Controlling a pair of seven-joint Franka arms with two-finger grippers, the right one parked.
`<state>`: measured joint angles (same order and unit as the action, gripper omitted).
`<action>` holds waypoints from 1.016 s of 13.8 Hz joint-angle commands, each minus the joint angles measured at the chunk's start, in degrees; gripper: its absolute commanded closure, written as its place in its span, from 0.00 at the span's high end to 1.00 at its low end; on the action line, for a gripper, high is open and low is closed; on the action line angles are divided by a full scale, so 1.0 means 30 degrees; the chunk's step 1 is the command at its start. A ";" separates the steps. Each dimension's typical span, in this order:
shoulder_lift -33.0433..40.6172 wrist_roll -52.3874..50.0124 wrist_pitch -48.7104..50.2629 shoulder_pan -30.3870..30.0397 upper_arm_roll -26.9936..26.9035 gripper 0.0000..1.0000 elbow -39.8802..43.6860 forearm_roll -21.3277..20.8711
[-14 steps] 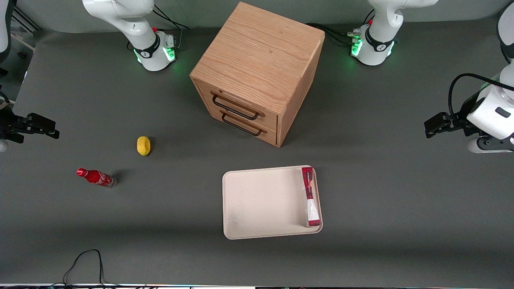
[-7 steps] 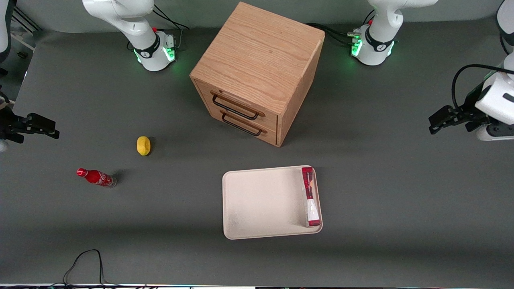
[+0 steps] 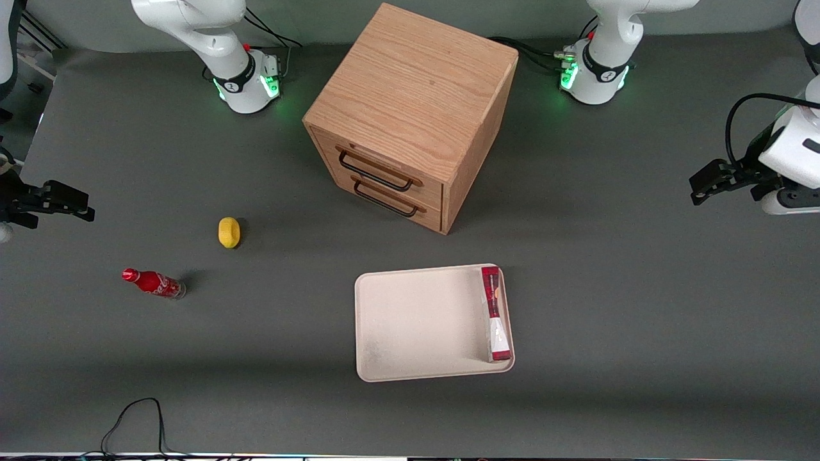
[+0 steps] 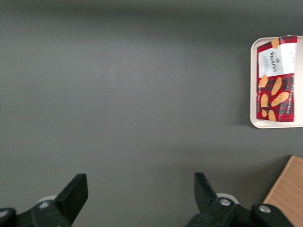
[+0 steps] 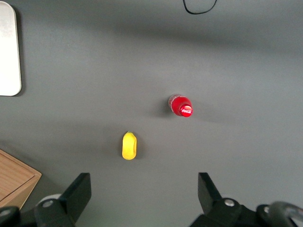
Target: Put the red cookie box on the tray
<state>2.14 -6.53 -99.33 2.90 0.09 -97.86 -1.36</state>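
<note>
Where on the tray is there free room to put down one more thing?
Most of the tray is bare. Only the edge toward the working arm's end is taken: the red cookie box lies along that rim. The open claw hangs far off, over bare table to the side of both tray and wooden cabinet.

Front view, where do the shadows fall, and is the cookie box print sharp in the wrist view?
Front view: the cabinet casts a soft shadow toward the working arm's end; the tray is evenly lit. Left wrist view: the cookie box print reads sharp, while the open gripper shows dark.
</note>
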 commanded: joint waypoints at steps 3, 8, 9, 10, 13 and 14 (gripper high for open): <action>-0.0360 0.1147 0.0443 0.0087 -0.0440 1.00 0.1035 0.0569; -0.1183 0.0857 0.1411 0.0262 -0.0411 1.00 0.2211 0.0540; -0.1300 0.0770 0.1411 0.0233 -0.0440 1.00 0.2211 0.0598; -0.1359 0.0624 0.1353 0.0262 -0.0411 1.00 0.2269 0.0598; -0.1359 0.0300 0.1499 0.0116 -0.0382 1.00 0.2241 0.0598; -0.1359 0.0300 0.1557 0.0116 -0.0410 1.00 0.2212 0.0598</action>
<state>-1.43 -4.75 -96.48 2.95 -0.74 -92.86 -0.25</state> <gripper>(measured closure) 0.000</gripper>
